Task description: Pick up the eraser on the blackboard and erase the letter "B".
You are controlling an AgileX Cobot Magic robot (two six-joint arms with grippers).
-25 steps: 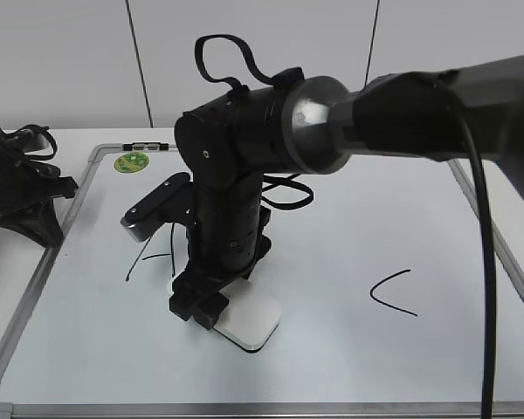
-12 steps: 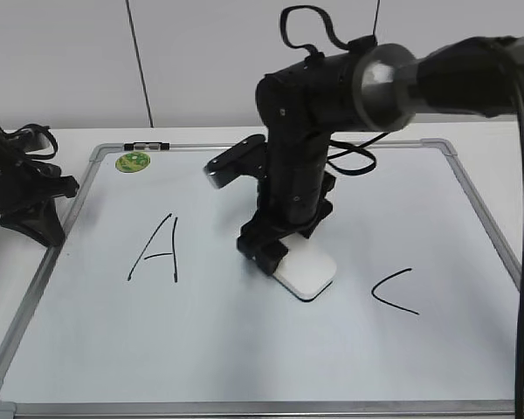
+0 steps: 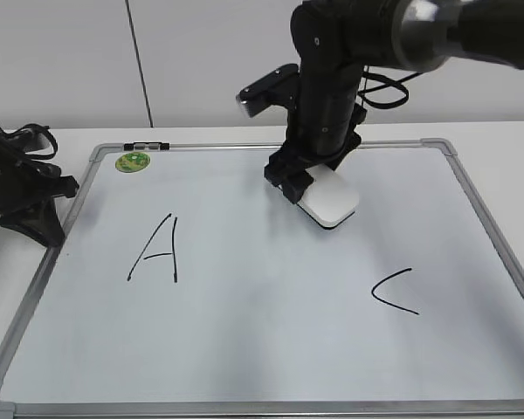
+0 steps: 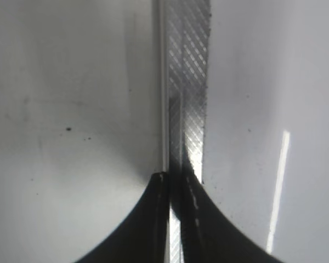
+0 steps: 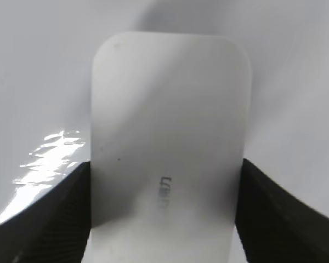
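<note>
Eraser [image 5: 169,148] lettering legible in R wrist only.

A white table [image 3: 498,140] meets a pale grey panelled wall [image 3: 201,61] at the far side, with dark seams, perhaps joints.

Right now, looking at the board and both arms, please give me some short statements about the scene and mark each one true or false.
1. The right gripper holds the eraser between its jaws. True.
2. A "B" is visible on the blackboard. False: only the "A" and the "C" show.
3. The eraser lies over the "C". False: it is near the top middle, apart from it.
4. The green sticker sits at the board's top left corner. True.
5. The left gripper holds the eraser. False: it holds nothing, at the board's left edge.
</note>
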